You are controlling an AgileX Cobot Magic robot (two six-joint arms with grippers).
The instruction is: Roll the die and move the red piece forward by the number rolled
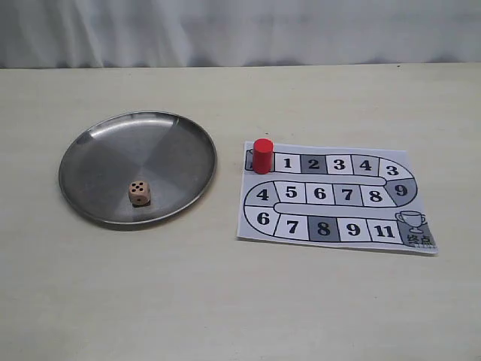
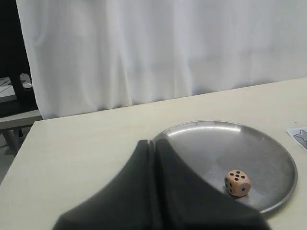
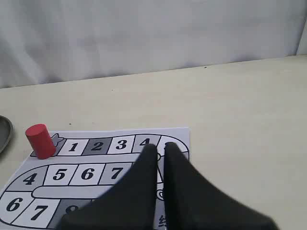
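Note:
The die (image 1: 139, 192) lies in the near part of a round metal plate (image 1: 98, 139), five pips facing up. The left wrist view also shows the die (image 2: 237, 182) in the plate (image 2: 201, 139), a short way beyond and to one side of my shut left gripper (image 2: 154, 143), which holds nothing. The red piece (image 1: 262, 156) stands upright on the start square of the paper board (image 1: 320, 194), just left of square 1. In the right wrist view the red piece (image 3: 40, 141) is far from my right gripper (image 3: 158, 147), shut and empty above the board (image 3: 86, 173). Neither gripper shows in the exterior view.
The board's numbered track winds from 1 down to 11 and ends at a trophy square (image 1: 415, 223) at its near right corner. A white curtain (image 1: 240, 30) hangs behind the pale table (image 1: 225, 301).

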